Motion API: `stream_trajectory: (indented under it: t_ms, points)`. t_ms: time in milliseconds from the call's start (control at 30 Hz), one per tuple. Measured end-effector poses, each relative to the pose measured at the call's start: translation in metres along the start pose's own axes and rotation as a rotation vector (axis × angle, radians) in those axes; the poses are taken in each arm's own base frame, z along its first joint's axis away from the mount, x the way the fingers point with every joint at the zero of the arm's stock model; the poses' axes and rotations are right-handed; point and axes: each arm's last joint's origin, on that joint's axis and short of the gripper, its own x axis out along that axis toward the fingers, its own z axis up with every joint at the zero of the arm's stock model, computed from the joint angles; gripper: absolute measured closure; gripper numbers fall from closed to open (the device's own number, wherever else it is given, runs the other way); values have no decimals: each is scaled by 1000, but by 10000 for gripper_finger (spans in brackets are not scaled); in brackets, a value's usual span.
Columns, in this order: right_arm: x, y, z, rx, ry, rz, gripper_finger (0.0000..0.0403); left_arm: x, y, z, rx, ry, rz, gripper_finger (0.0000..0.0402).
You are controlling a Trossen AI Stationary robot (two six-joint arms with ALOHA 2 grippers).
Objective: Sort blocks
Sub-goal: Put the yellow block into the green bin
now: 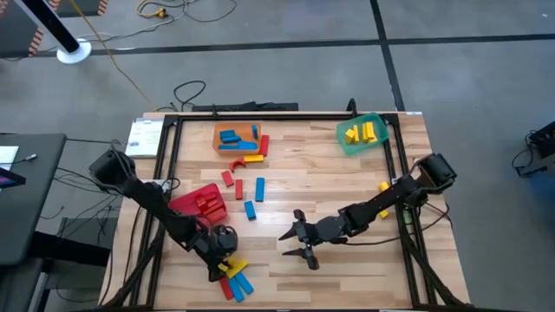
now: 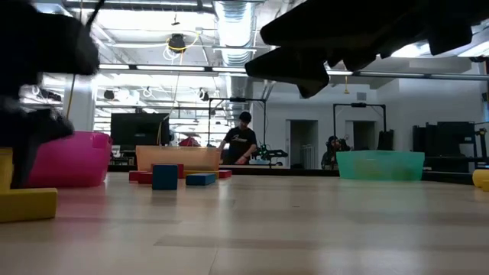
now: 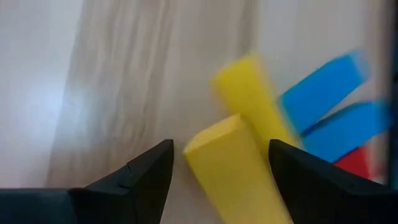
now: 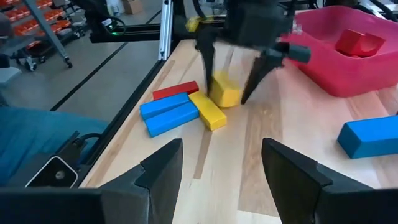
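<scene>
Lying at the table's near left edge, a yellow block (image 4: 225, 90) sits between the open fingers of the left gripper (image 4: 231, 94), which do not clamp it. Beside it lie another yellow block (image 4: 208, 111), two blue blocks (image 4: 166, 113) and a red one (image 4: 175, 91). The right gripper (image 1: 299, 242) hovers open mid-table, empty.

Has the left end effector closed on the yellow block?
No, the left end effector straddles the yellow block with fingers open.
</scene>
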Motion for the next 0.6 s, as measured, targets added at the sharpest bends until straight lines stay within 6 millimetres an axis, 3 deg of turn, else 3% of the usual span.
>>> stream_trajectory:
  t_ms: [133, 400, 600]
  points:
    - [0, 3, 0, -2, -1, 8, 171, 9, 0, 5, 43, 20, 12, 146]
    - [0, 3, 1, -12, -15, 10, 171, 2, -8, 33, 198, -75, 26, 146]
    - [0, 3, 1, -12, -17, 11, 171, -4, 1, 39, 244, 1, 111, 146]
